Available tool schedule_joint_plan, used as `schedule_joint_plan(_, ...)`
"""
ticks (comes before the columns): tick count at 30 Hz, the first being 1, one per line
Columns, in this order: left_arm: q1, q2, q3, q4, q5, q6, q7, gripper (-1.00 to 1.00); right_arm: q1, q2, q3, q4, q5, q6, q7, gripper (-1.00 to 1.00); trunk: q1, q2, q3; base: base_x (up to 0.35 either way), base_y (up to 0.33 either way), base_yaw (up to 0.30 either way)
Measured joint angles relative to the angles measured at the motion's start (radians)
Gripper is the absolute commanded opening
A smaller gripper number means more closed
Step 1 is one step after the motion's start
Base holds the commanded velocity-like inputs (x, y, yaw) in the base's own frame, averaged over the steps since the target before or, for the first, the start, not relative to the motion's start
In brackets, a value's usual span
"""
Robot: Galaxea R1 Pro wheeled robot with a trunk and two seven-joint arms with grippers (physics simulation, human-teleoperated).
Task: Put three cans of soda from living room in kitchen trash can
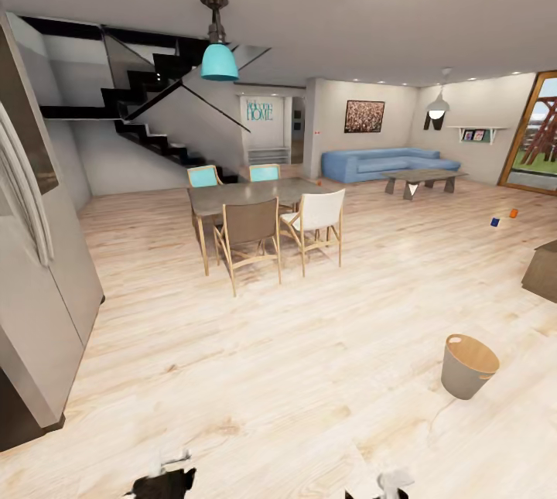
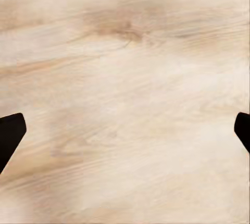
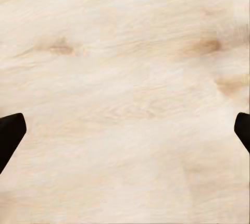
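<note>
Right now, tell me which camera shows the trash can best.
The head view: the tash can stands upright on the wood floor, rim and brown inside visible. Both wrist views look down at floor boards between open fingertips.

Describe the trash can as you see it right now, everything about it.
The trash can is a small round bucket that tapers toward its base, grey outside with a tan wood-look rim and a brown inside. A cut-out handle hole shows in the rim on its left side. It stands upright on the light wood floor, at the head view's lower right, apart from the dining set. Nothing touches it but the floor, and no can shows inside from this angle.
</note>
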Motion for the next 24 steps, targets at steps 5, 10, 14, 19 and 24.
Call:
schedule_joint_plan(5, 0.059, 0.004, -0.004, -0.493, -0.005, 0.143, 0.0, 1.0, -0.005, 0.008, 0.016, -0.253, 0.002, 0.009, -0.056, 1.0, 0.0, 0.0, 0.0, 0.0, 0.0, 0.0)
schedule_joint_plan(10, 0.043, 0.006, -0.003, -0.652, -0.009, 0.151, 0.0, 1.0, -0.004, 0.011, 0.044, -0.382, 0.009, 0.022, -0.069, 1.0, 0.0, 0.0, 0.0, 0.0, 0.0, 0.0)
schedule_joint_plan(14, 0.073, 0.007, -0.002, -0.686, -0.01, 0.123, -0.001, 1.0, -0.001, 0.011, 0.054, -0.478, 0.03, 0.024, -0.101, 1.0, 0.0, 0.0, 0.0, 0.0, 0.0, 0.0)
schedule_joint_plan(19, 0.128, 0.008, -0.001, -0.701, -0.011, 0.004, -0.002, 1.0, 0.01, 0.008, 0.058, -0.549, 0.044, 0.013, -0.156, 1.0, 0.0, 0.0, 0.0, 0.0, 0.0, 0.0)
schedule_joint_plan(24, 0.177, 0.013, 0.0, -0.684, -0.013, -0.114, -0.002, 1.0, 0.064, -0.004, 0.045, -0.632, 0.046, 0.006, -0.174, 1.0, 0.0, 0.0, 0.0, 0.0, 0.0, 0.0)
